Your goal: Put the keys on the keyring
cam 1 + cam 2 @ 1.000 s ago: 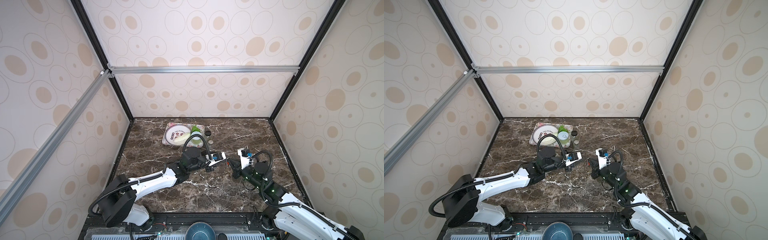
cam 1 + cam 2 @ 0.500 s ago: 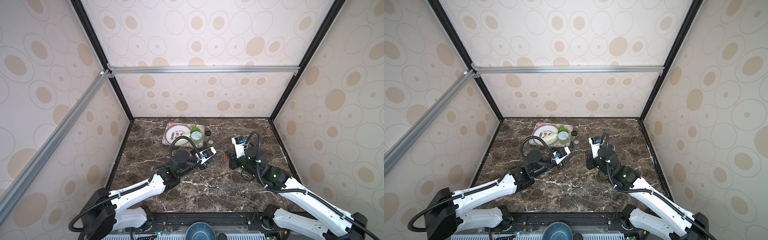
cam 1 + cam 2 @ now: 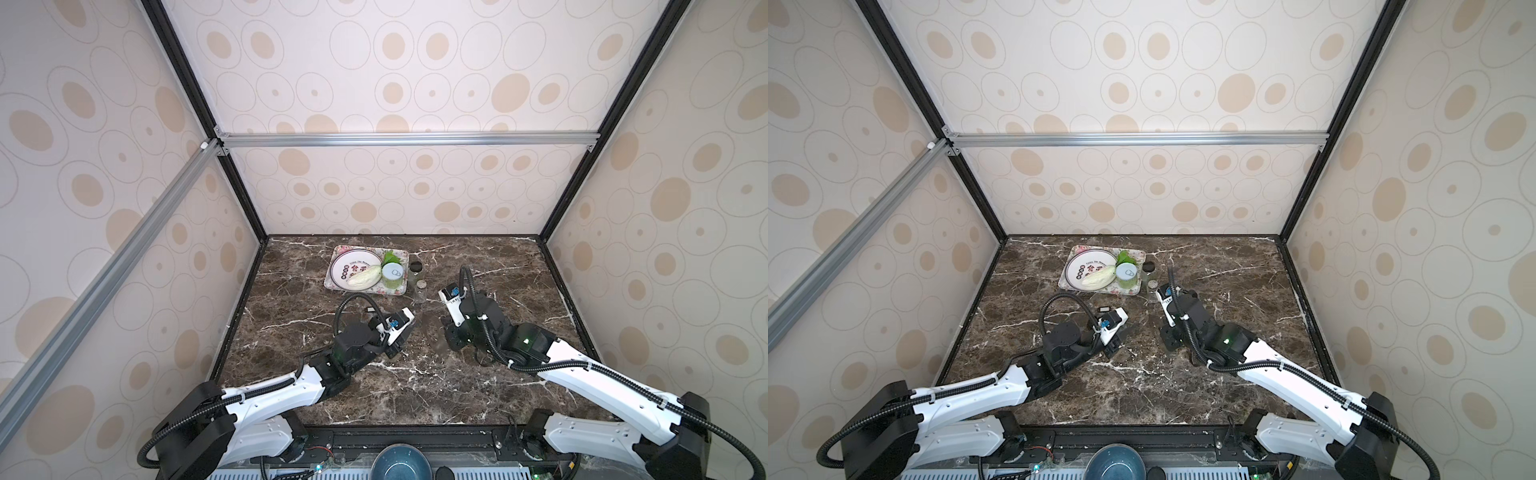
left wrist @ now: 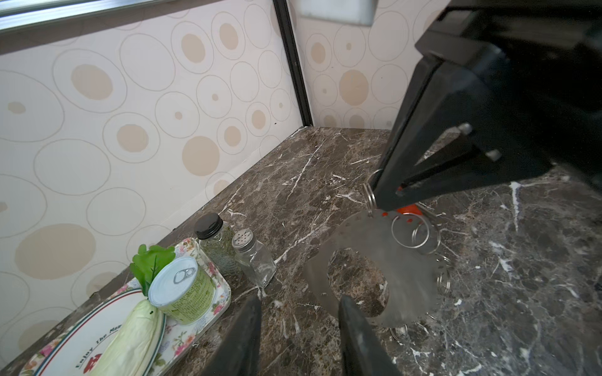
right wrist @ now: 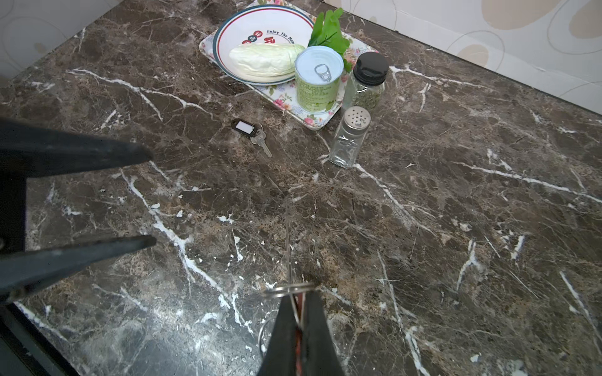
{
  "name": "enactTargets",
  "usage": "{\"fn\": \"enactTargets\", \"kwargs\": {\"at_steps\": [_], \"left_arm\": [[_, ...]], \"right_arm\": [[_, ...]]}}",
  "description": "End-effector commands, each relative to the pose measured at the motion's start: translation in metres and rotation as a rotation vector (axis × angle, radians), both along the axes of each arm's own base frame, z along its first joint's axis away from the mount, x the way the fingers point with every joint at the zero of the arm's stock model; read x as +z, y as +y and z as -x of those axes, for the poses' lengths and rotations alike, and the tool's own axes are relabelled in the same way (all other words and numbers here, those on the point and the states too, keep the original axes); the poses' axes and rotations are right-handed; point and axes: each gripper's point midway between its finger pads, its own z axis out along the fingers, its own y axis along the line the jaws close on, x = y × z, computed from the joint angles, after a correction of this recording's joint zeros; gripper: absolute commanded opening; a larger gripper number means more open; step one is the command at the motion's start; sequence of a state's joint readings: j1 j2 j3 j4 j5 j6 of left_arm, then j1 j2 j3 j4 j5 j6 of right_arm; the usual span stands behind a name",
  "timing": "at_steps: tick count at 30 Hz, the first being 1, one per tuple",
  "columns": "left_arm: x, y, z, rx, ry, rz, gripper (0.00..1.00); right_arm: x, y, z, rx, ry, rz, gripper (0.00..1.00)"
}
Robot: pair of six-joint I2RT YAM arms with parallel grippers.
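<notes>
The keyring (image 4: 404, 267), a flat grey disc with a wide hole and a toothed rim hung with small rings, stands tilted off the marble. In the right wrist view it shows edge-on as a thin line (image 5: 288, 241). My right gripper (image 5: 298, 301) is shut on the red-orange key (image 4: 408, 209) and a split ring at the disc's rim. The black key (image 5: 247, 127), with a white centre and a metal key on it, lies flat near the tray; it also shows in a top view (image 3: 1105, 309). My left gripper (image 4: 299, 328) is open and empty, both fingertips clear of the disc.
A floral tray (image 3: 332, 286) at the back holds a plate with cabbage (image 3: 363, 276) and a green can (image 3: 392, 274). A dark-lidded spice jar (image 3: 416, 269) and a glass shaker (image 3: 421, 291) stand beside it. A blue bowl (image 3: 399, 463) sits below the front edge.
Both grippers have shifted left in the top views. The left jaws have widened a little. The right gripper has stayed shut.
</notes>
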State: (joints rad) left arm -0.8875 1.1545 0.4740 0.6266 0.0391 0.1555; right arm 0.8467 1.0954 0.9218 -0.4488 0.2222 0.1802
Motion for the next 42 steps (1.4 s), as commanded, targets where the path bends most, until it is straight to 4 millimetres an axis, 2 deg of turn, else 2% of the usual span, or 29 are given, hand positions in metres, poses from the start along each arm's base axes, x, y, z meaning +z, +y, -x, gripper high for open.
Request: {"fn": "enactTargets", "kwargs": {"at_steps": [1, 11, 21, 33, 35, 42], "left_arm": [[0.026, -0.002, 0.002, -0.011, 0.005, 0.131, 0.39], [0.03, -0.025, 0.017, -0.154, 0.03, 0.148, 0.36], [0.022, -0.045, 0.022, -0.243, 0.048, 0.109, 0.35], [0.014, -0.057, 0.018, -0.257, 0.059, 0.09, 0.35], [0.014, -0.058, 0.016, -0.254, 0.058, 0.092, 0.34], [0.01, -0.06, 0.01, -0.232, 0.069, 0.081, 0.16]], "right_arm": [[0.004, 0.005, 0.003, 0.041, -0.027, 0.014, 0.0], [0.001, 0.021, 0.019, 0.161, -0.034, -0.061, 0.0], [0.003, 0.024, 0.022, 0.18, -0.048, -0.088, 0.0], [0.003, 0.026, 0.023, 0.192, -0.053, -0.082, 0.0], [0.003, 0.027, 0.025, 0.198, -0.053, -0.084, 0.0], [0.002, 0.029, 0.026, 0.206, -0.053, -0.08, 0.0]]}}
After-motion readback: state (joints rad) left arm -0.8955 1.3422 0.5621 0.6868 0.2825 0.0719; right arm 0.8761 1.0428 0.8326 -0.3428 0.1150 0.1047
